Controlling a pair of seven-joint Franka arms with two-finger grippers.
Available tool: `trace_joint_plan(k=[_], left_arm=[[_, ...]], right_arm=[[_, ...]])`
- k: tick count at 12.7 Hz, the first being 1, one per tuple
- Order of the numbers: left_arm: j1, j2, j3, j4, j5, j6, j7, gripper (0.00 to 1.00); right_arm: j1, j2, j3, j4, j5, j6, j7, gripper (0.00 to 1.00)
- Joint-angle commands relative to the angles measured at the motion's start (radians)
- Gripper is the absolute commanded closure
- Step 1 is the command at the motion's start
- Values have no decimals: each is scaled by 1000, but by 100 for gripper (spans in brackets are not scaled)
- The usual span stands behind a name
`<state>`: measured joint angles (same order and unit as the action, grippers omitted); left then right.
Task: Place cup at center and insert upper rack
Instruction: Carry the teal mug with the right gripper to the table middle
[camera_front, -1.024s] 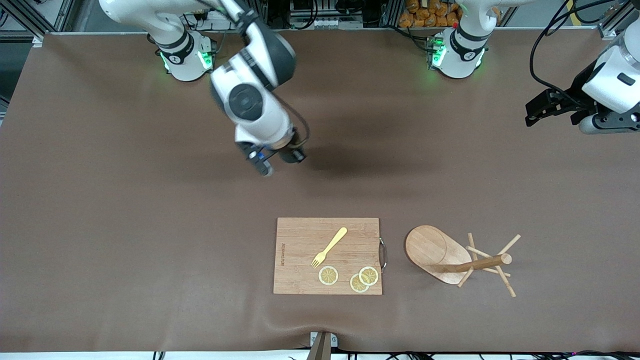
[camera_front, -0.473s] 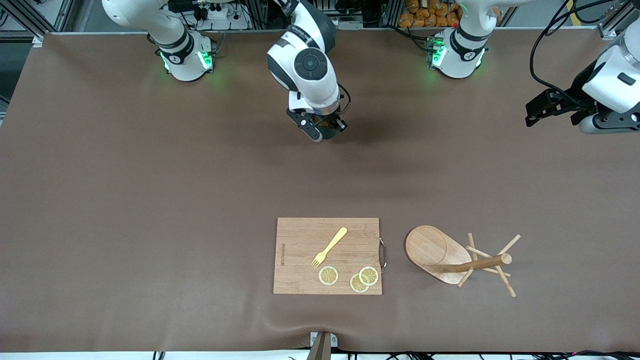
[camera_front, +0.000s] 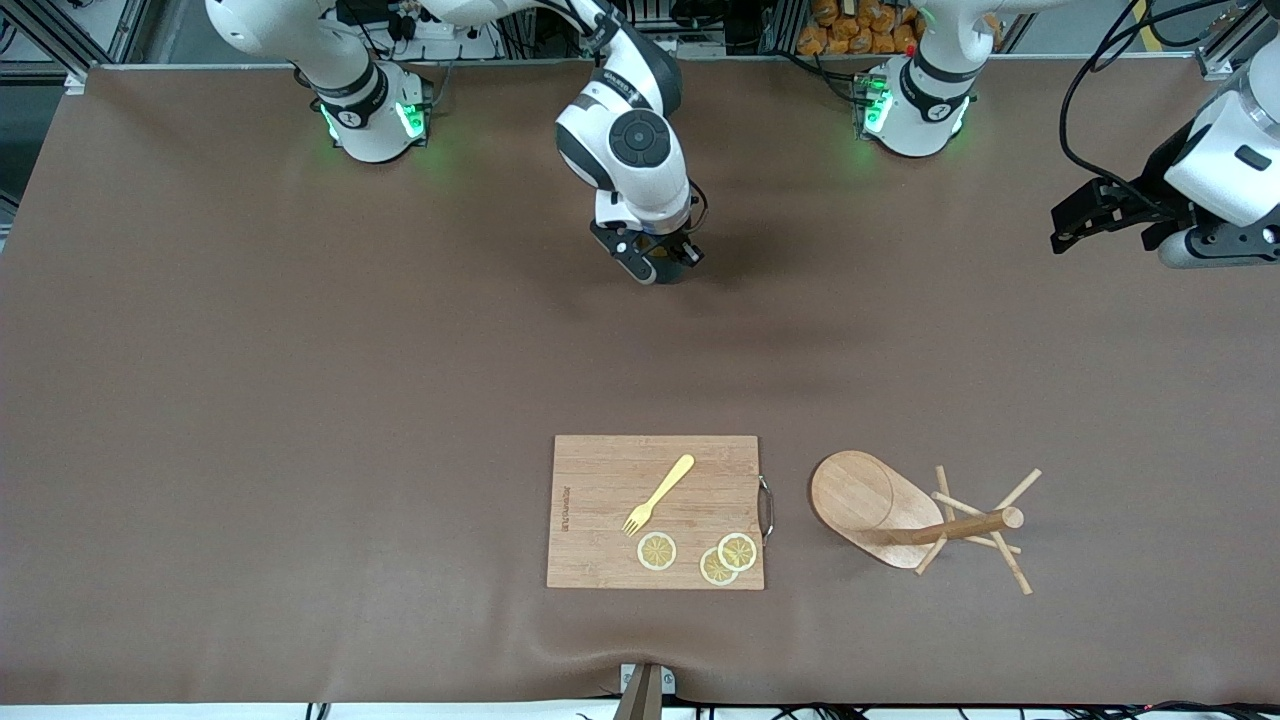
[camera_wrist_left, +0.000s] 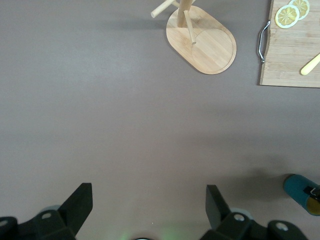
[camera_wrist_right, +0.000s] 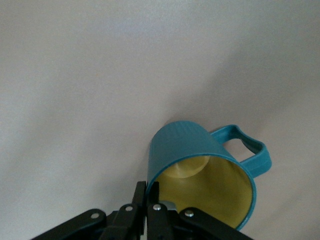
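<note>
Teal cup (camera_wrist_right: 202, 167) pinched by its rim in right pincer (camera_front: 655, 262), left pincer (camera_wrist_left: 145, 210) wide, waiting

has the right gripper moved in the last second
Yes. The right gripper, shut on the cup, has swung toward the left arm's end and closer to the robot bases, judged against the cutting board.

Cutting board (camera_front: 610, 480) (fork (camera_front: 658, 496), lemon slices (camera_front: 657, 551))

Fork (camera_front: 659, 494) and lemon slices (camera_front: 697, 553) on cutting board (camera_front: 600, 545); upper rack (camera_front: 915, 518) beside it, toward left arm's end.
</note>
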<state>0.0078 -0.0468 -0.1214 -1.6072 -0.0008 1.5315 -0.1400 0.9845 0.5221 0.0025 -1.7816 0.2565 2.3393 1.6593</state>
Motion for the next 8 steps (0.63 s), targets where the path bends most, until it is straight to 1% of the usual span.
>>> trace_joint_plan(k=[1, 2, 3, 4, 5, 8], left_arm=[[3, -1, -3, 7, -15, 4, -3, 0], [4, -1, -3, 7, -15, 2, -3, 0], [4, -1, -3, 6, -15, 2, -3, 0], [4, -1, -3, 7, -15, 2, -3, 0], [3, -1, -3, 7, -16, 4, -3, 0], [3, 1, -3, 7, -16, 4, -3, 0]], right_arm=[[11, -4, -13, 2, 12, 3, 14, 100], [11, -2, -12, 2, 15, 3, 16, 97], [11, 5, -13, 2, 15, 3, 16, 77], [11, 6, -13, 2, 15, 5, 17, 33], [13, 7, -13, 2, 15, 8, 19, 0], [5, 3, -15, 11, 13, 6, 16, 0]])
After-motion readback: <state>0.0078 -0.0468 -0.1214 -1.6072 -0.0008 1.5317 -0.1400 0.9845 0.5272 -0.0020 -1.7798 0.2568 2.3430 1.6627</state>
